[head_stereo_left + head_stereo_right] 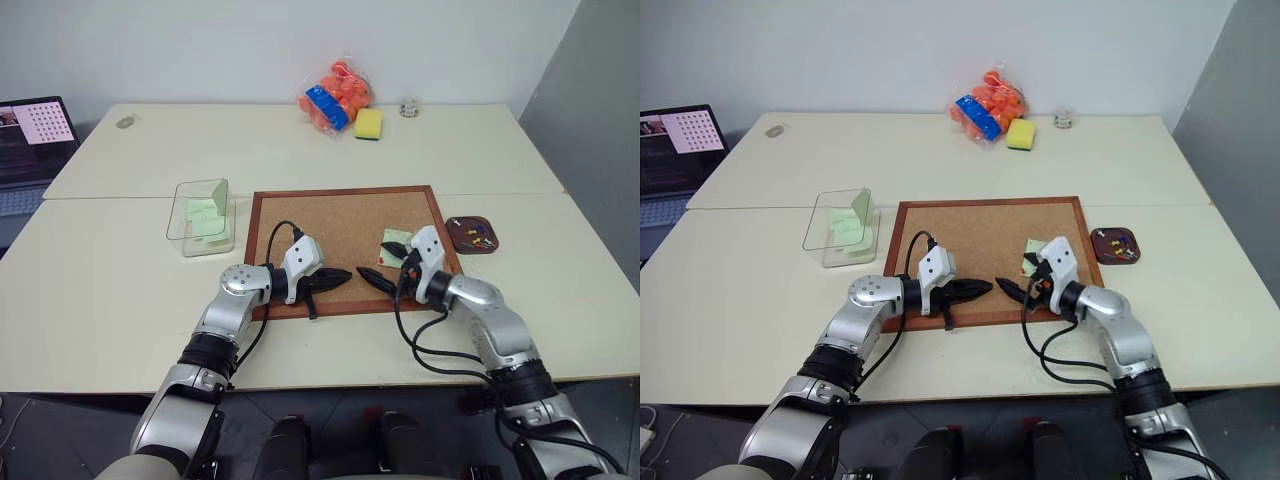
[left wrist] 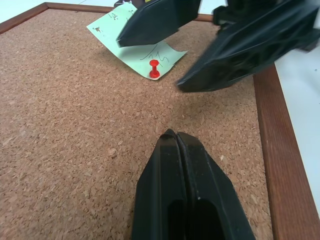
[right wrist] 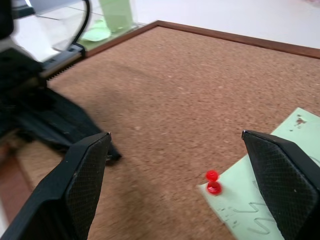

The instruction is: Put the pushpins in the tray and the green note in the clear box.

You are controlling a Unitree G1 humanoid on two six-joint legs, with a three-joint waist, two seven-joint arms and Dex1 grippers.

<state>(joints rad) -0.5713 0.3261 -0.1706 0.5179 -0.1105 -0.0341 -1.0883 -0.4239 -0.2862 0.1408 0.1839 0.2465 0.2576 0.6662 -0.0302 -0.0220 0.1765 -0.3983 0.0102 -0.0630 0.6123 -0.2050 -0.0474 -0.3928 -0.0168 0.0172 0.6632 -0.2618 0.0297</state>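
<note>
A green note [image 3: 265,210] lay on the corkboard [image 1: 330,225], held at its corner by one red pushpin [image 3: 212,181] that stood upright. That pin sat just ahead of our right gripper [image 3: 192,185], between its two fingers, which were spread wide with nothing in them. Our left gripper [image 2: 180,145] hung over the near part of the board, its fingers pressed together and empty, tips facing the right gripper with a small gap between.

We judged the step in hand to be pulling this last pin so the note could come free. Several pins already lay in the tray [image 1: 471,236], just off the board's edge to the right of our right gripper. The clear box [image 1: 203,217], beyond and to the left of our left gripper, already held what looked like other green slips, though we could not make them out well.

The next move would call for easing the right gripper forward and down until the fingers flanked the pin's head, then closing and lifting straight up without dragging the paper.
</note>
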